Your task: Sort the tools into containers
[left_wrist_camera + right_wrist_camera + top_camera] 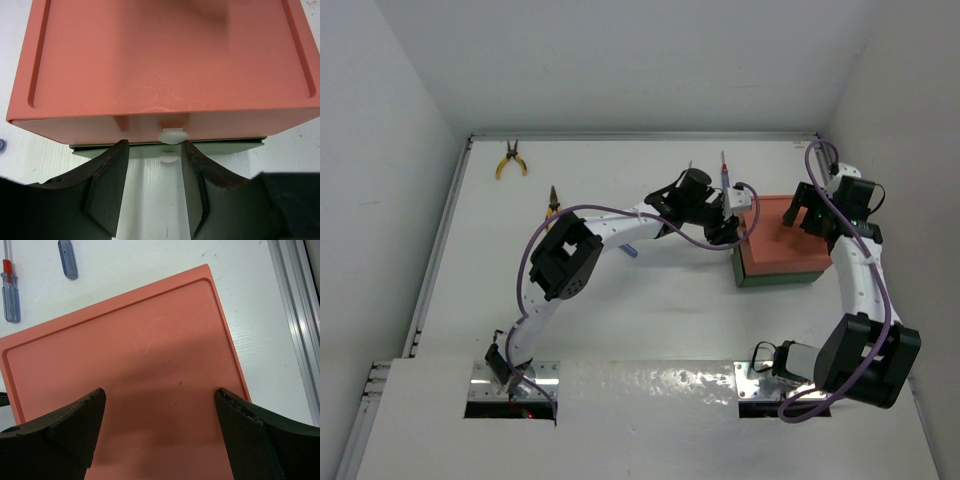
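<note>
1. Step in hand, as judged: unstacking the containers. The orange-red tray (782,240), faintly scratched, rests on the dark green tray (770,278) near the table's right edge.
2. Left gripper (152,147): jaws apart at the stack's left wall. Right gripper (160,400): spread wide above.
3. Next move likely calls for pinching that wall and lifting.

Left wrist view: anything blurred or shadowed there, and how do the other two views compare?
Left wrist: orange tray sharp at its near edge, a soft dark smear at its far end; left pincer fingers slightly soft. Right wrist: a broad shadow across the tray, right pincer fingers out of focus. Top: even light, glare on the glossy strip between the arm bases.
</note>
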`<state>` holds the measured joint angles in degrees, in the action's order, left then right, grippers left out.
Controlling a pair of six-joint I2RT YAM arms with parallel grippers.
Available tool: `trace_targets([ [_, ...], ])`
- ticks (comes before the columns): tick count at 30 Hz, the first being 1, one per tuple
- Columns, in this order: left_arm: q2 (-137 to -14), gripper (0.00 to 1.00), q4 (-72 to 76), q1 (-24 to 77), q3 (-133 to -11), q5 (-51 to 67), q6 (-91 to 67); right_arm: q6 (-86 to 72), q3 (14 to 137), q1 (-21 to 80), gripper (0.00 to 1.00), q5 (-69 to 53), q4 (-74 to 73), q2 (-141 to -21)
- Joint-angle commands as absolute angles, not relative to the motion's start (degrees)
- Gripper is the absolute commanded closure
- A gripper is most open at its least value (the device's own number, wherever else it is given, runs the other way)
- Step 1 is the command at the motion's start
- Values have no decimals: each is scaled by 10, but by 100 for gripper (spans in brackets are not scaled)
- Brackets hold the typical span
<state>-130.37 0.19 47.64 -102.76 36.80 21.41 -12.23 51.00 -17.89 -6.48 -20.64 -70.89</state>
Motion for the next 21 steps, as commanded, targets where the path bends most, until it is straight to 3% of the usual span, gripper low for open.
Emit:
trace_targets([
  [1, -1301, 57, 30, 486, -1054, 400, 207, -132, 498, -181, 11, -68, -246, -702],
  [14, -1300, 55, -17, 490, -1061, 400, 239, -139, 494, -182, 11, -71, -236, -701],
  [21, -1311, 68, 22, 499, -1064, 371, 207, -137, 496, -182, 11, -72, -236, -701],
])
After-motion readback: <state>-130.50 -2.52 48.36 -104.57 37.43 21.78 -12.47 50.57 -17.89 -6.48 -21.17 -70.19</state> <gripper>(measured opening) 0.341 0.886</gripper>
